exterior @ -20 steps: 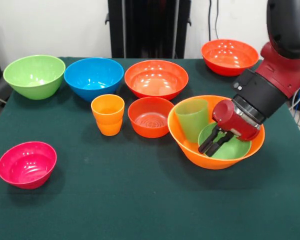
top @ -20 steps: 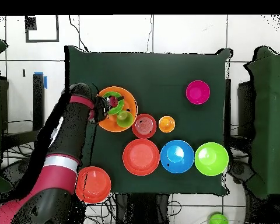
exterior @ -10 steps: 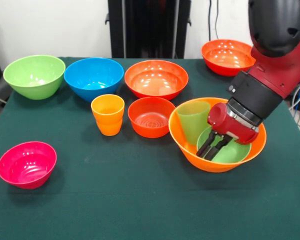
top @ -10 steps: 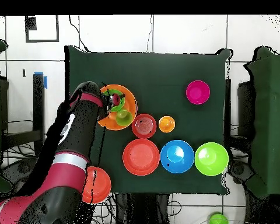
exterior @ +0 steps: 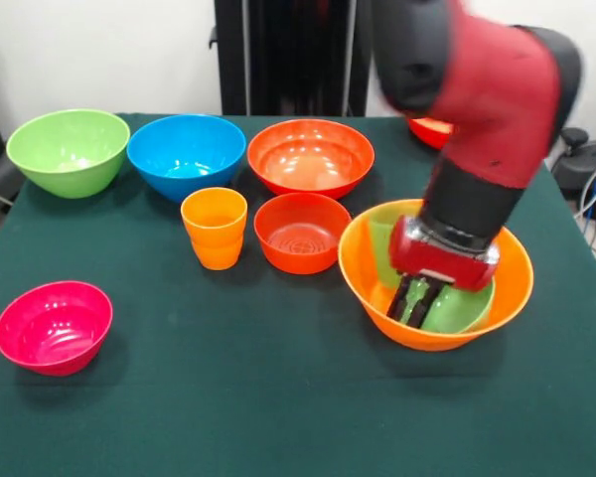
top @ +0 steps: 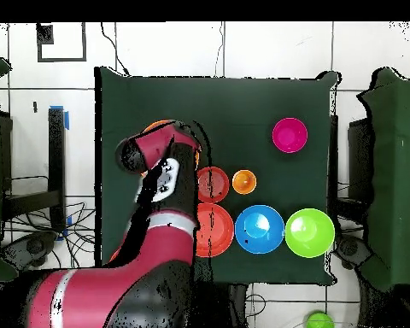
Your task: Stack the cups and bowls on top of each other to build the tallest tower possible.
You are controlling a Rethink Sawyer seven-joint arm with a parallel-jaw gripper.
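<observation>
My gripper (exterior: 418,301) hangs inside the big orange bowl (exterior: 363,266) at the front view's right, fingers pointing down, drawn narrow with only a slim gap between them; whether they pinch the rim of the small green bowl (exterior: 465,308) I cannot tell. That green bowl sits in the orange bowl's bottom, on the side away from the other dishes; the green cup (exterior: 381,242) stands in the same bowl beside it, mostly hidden behind my wrist. From overhead my arm (top: 161,192) covers nearly all of this bowl, leaving only a sliver of orange rim.

The rest sit empty on the green table (exterior: 228,397); the orange cup (exterior: 215,229) stands upright just beside the small red-orange bowl (exterior: 300,233), which lies near the big orange bowl; behind them, in a row, stand the large green bowl (exterior: 69,151), the blue bowl (exterior: 186,155) and the wide red-orange bowl (exterior: 310,157); the pink bowl (exterior: 54,326) sits alone, well apart; another red-orange bowl (exterior: 431,130) peeks from behind my arm at the far corner.
</observation>
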